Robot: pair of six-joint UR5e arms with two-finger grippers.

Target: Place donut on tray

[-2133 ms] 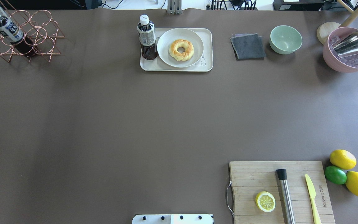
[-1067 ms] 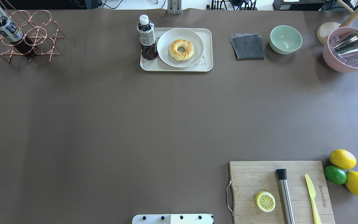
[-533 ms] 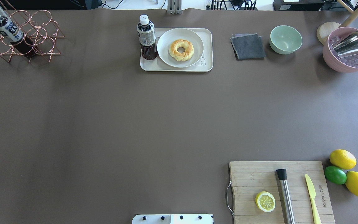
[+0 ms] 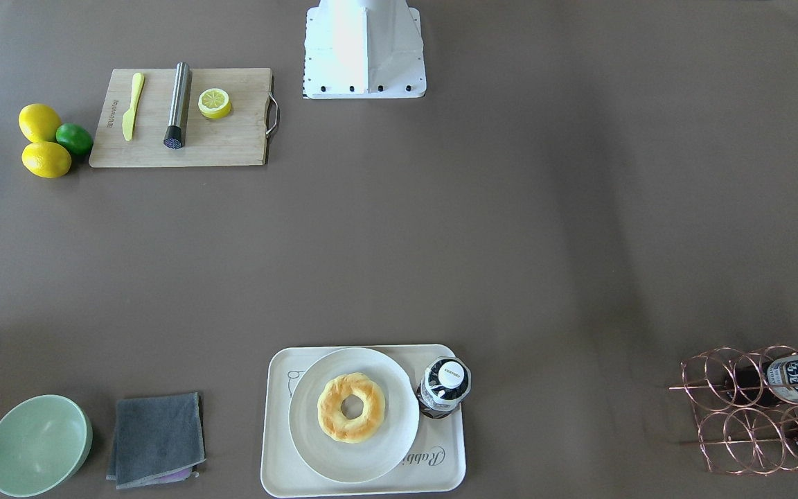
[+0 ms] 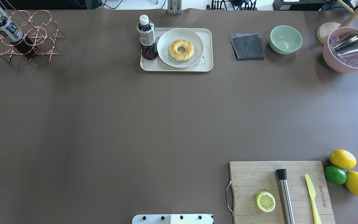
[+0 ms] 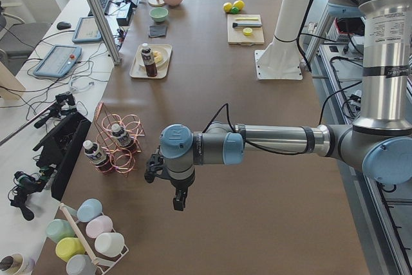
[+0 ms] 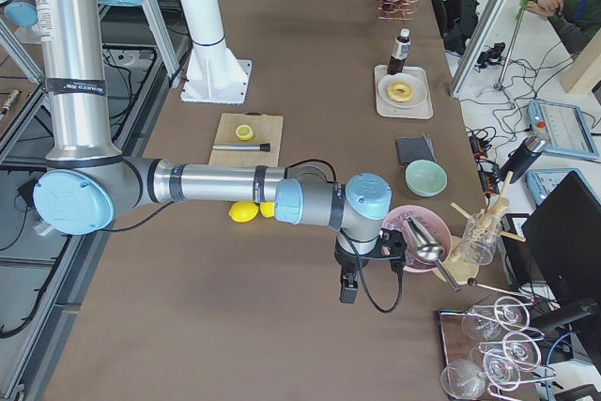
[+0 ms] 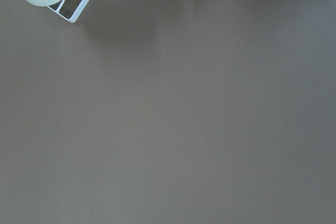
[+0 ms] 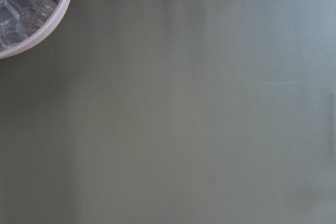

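Observation:
The golden donut (image 5: 181,49) lies on a round off-white plate (image 5: 166,54), which sits on the cream tray (image 5: 208,37) at the table's far middle. The donut (image 4: 351,407) and the tray (image 4: 449,478) also show in the front view. No gripper is in the overhead or front view. My left gripper (image 6: 179,201) hangs over bare table near the copper rack, far from the tray. My right gripper (image 7: 348,290) hangs over bare table beside the pink bowl. I cannot tell whether either is open or shut.
A dark drink bottle (image 5: 147,37) stands on the tray's left part. A grey cloth (image 5: 248,46), a green bowl (image 5: 286,39) and a pink ice bowl (image 5: 350,51) lie to the right. A copper bottle rack (image 5: 20,35) is far left; a cutting board (image 5: 280,189) is near right.

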